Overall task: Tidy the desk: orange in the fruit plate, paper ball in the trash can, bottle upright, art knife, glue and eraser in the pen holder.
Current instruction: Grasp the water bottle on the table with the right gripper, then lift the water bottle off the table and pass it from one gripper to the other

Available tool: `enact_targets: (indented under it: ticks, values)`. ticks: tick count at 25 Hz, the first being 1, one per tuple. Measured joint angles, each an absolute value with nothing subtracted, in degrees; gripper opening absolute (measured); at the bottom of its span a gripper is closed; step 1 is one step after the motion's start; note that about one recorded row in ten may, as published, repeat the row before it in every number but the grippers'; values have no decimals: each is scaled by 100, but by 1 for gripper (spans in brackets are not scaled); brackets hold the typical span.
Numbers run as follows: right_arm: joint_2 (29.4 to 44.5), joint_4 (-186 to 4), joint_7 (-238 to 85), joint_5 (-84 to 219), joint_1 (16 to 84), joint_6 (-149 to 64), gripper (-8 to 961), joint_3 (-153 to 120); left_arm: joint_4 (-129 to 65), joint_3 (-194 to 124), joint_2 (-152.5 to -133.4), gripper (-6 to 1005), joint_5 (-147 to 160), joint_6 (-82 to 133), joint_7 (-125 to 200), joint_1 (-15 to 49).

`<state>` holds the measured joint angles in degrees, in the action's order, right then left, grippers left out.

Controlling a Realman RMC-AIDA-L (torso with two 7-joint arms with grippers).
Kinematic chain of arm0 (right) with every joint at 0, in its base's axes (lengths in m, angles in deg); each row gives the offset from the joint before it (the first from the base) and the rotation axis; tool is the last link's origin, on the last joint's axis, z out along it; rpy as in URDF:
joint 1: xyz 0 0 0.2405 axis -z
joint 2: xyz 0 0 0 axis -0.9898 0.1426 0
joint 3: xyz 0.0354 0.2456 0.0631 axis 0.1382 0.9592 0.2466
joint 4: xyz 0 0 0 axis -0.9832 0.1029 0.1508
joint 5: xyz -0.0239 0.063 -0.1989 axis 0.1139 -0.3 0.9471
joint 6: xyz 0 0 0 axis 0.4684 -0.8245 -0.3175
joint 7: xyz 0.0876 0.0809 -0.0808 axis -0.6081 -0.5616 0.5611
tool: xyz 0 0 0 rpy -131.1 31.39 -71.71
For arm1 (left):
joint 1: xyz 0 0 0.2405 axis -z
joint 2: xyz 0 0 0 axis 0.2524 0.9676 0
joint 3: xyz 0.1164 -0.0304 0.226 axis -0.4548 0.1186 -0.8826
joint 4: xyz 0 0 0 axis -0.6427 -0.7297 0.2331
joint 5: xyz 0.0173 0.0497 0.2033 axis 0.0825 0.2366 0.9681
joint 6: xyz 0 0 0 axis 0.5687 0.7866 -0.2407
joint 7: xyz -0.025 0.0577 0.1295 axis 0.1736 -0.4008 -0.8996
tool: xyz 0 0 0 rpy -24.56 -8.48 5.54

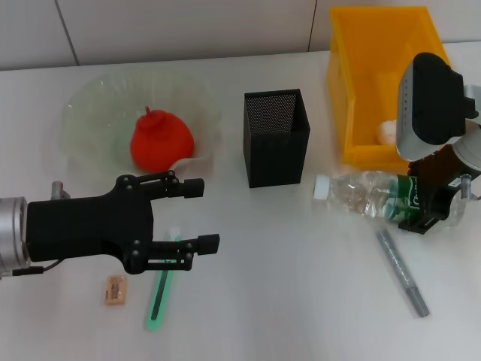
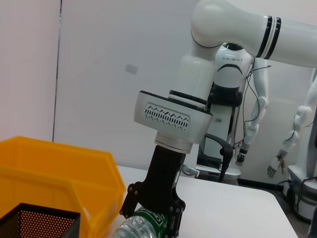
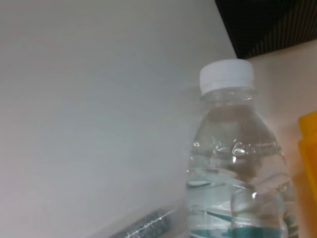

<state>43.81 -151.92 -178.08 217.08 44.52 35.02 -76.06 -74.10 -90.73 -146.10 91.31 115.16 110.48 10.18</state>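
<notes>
The clear bottle [image 1: 361, 194] lies on its side at the right, white cap toward the pen holder [image 1: 276, 139]. My right gripper [image 1: 421, 209] is shut on its green-labelled end; the left wrist view shows the fingers [image 2: 171, 215] clamping the bottle [image 2: 133, 228]. My left gripper [image 1: 210, 214] hovers open, just beyond the green art knife [image 1: 160, 293] and the eraser [image 1: 114, 289]. The orange [image 1: 160, 141] sits in the fruit plate [image 1: 90, 113]. A paper ball [image 1: 387, 131] lies inside the yellow trash can [image 1: 361, 68]. The grey glue stick [image 1: 403, 272] lies near the bottle.
The black mesh pen holder stands upright mid-table, between the plate and the yellow bin. In the right wrist view the bottle [image 3: 237, 163] is at the right of the frame, with the glue stick [image 3: 143, 225] beside it. Another robot stands beyond the table.
</notes>
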Motion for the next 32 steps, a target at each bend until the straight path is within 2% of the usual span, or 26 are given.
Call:
enact_targets:
  ticks: [9, 32]
  values:
    - [4384, -15371, -17853, 21638, 4562, 3544, 720, -7617, -7441, -9073, -14607, 812, 9131, 11526, 11048, 1014]
    - [4387, -17428, -18186, 20895, 5655, 3905, 721, -8276, -7479, -9034, -14620, 812, 9131, 11530, 11049, 1037]
